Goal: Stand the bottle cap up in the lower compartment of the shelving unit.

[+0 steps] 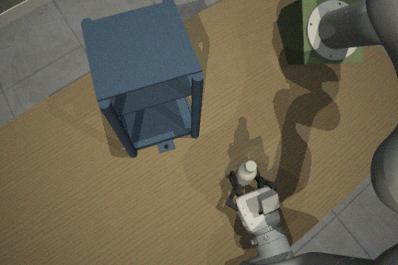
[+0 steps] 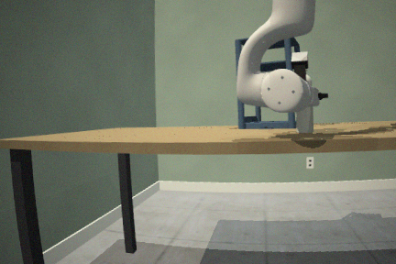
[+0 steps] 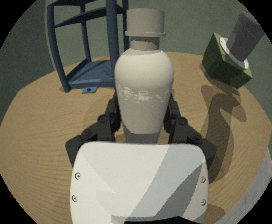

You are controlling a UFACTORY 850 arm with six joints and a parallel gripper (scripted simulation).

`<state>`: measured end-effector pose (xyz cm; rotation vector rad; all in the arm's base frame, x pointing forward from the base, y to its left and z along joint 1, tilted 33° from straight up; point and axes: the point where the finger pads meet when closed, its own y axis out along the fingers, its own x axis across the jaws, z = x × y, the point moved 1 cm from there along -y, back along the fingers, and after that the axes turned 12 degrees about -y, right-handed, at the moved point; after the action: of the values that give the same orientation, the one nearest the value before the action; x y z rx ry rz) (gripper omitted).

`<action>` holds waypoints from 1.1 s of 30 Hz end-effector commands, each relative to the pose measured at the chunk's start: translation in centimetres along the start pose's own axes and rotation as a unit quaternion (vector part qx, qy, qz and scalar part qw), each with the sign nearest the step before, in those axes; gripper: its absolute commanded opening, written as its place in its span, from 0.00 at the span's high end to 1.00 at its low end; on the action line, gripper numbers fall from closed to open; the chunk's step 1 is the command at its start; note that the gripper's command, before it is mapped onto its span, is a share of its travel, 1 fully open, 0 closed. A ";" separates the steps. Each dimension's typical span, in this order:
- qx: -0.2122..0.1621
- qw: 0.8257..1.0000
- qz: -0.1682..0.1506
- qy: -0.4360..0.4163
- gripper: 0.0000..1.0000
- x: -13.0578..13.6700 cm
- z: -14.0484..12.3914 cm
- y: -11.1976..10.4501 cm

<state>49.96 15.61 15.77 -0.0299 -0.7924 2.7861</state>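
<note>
The cream bottle (image 1: 247, 172) stands upright on the wooden table, cap up, near the table's front right. In the wrist view the bottle (image 3: 143, 83) fills the middle, with a dark finger on each side of its body. My gripper (image 1: 247, 179) is shut on the bottle at mid height. In the side view the bottle's lower part (image 2: 305, 120) shows below the wrist, resting on the table. The blue shelving unit (image 1: 143, 73) stands to the far left of the bottle, its open front facing the arm; it also shows in the wrist view (image 3: 87, 32).
A green block (image 1: 318, 28) carries the arm's base at the back right, and shows in the wrist view (image 3: 228, 60). The table edge runs close behind the wrist at the lower right. A small tab (image 1: 167, 146) sticks out at the unit's front.
</note>
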 end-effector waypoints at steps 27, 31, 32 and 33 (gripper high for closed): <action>0.000 1.000 0.000 0.001 1.00 0.8 3.7 0.0; 0.000 1.000 0.000 0.001 1.00 0.8 3.9 0.0; 0.000 1.000 0.000 0.001 1.00 0.8 3.9 0.0; 0.000 1.000 0.000 0.001 1.00 0.8 3.9 0.0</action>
<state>48.85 13.85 19.02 -0.0299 -0.7926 2.7861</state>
